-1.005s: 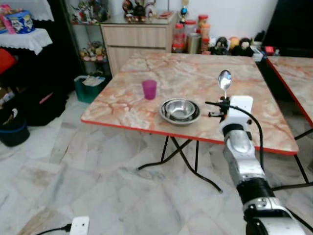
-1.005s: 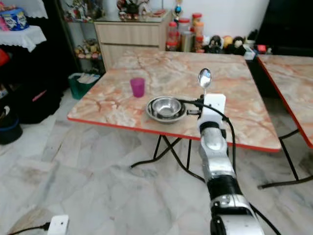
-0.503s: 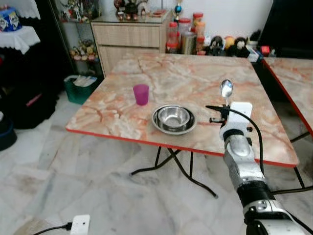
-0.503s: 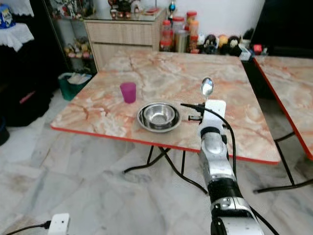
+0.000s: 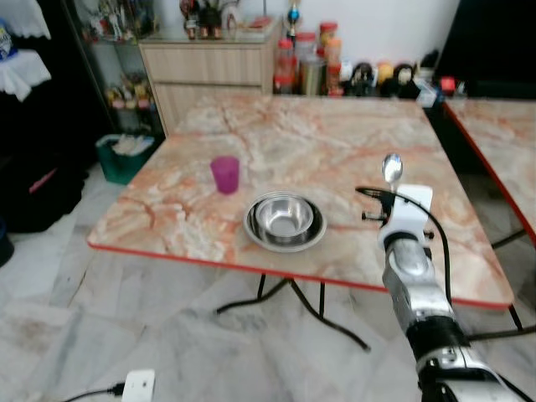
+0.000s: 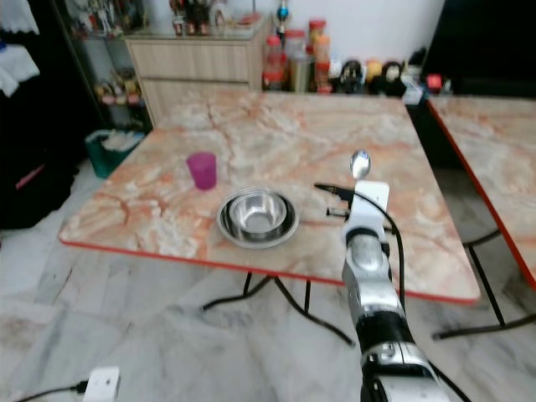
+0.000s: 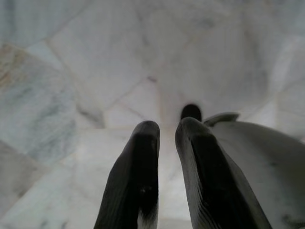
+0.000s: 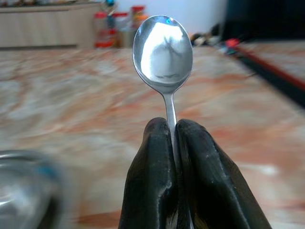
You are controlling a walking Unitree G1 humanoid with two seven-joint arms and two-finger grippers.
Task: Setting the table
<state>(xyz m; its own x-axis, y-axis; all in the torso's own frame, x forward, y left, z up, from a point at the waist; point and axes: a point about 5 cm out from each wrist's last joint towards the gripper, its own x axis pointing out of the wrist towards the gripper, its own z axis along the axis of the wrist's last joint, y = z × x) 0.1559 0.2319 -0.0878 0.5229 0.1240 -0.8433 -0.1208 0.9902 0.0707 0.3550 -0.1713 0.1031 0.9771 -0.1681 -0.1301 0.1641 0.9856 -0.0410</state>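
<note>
The right hand [image 8: 172, 131] has its two black fingers pressed tight on the handle of a shiny metal spoon [image 8: 163, 55], bowl upward, held above the orange marbled counter [image 5: 335, 142] just right of the round steel bowl [image 5: 285, 221]. A small pink plastic cup [image 5: 224, 174] stands near the bowl's far left. The left hand [image 7: 164, 138] hangs over the pale marble floor [image 7: 71, 86], fingers nearly together and holding nothing.

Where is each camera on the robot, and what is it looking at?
Left eye view: on the head, looking down at the marble table with steel bowl, purple cup and the right arm.
Right eye view: beside it, same scene.
Left wrist view: looks along the left gripper at floor tiles.
Right wrist view: looks along the right gripper pinching a spoon.
Eye and right wrist views share spoon and bowl.
</note>
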